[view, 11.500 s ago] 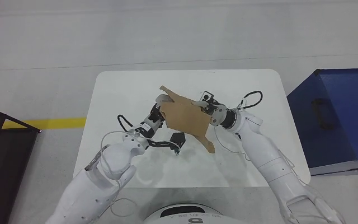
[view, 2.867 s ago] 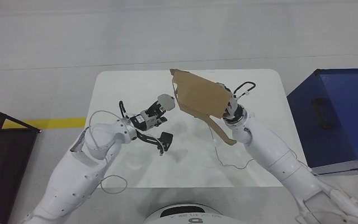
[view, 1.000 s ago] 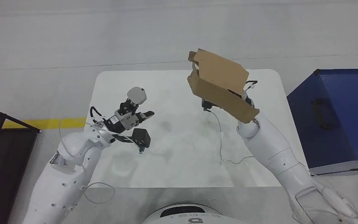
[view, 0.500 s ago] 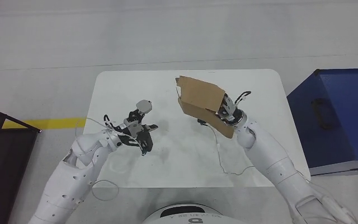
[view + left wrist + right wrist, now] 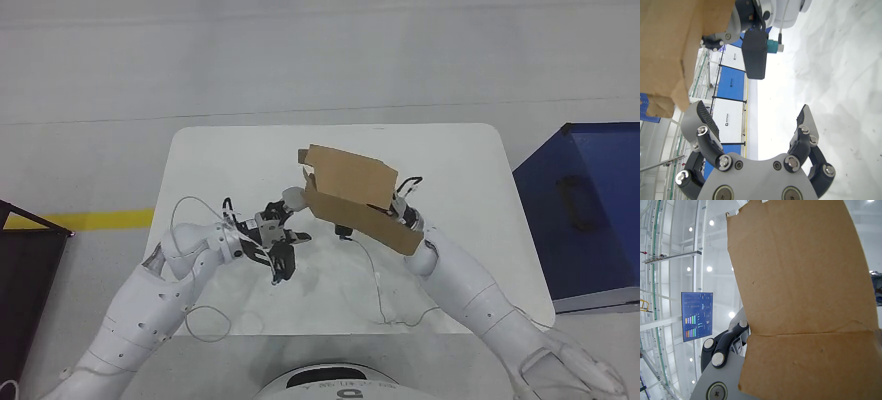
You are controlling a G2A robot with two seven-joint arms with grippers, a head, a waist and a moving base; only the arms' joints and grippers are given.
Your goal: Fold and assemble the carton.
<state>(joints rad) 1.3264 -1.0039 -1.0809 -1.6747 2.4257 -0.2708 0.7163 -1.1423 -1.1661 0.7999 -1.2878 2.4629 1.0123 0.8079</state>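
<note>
**Carton handling and markings: findings**

**Position.** The carton (image 5: 350,190) is a part-folded brown shell. It hangs clear of the table (image 5: 220,160), above its middle and a little toward the far edge.

**Grippers.** The right gripper (image 5: 392,207) alone carries the carton. Its fingers are mostly hidden behind the board, but they are judged to be clamped on a panel edge. The left gripper (image 5: 751,106) is spread wide and holds nothing. One of its ribbed pads (image 5: 706,117) sits just beside the carton's nearest corner. Whether they are in contact cannot be determined.

**Handling assessment.**
- The carton appears to be plain corrugated board, light enough for one gripper to carry.
- The panels look stiff across their faces, and the board should hinge readily at the scored crease (image 5: 810,333).
- The matte surface should hold well against ribbed pads.
- A hard pinch is likely to dent the board, and the ragged top edge suggests it tears easily.
- The loose flap (image 5: 659,108) at the corner would fold away under load and is a poor hold.
- The recommended hold is a main panel close to a crease. The free gripper should take the opposite side to square the shell.

**Markings.** The carton faces on view carry no print, label or handling symbol. Lettering is present on blue and white wall panels (image 5: 730,83) in the room behind, and on a wall screen (image 5: 696,316). It is unrelated to the carton and is not recorded.
</note>
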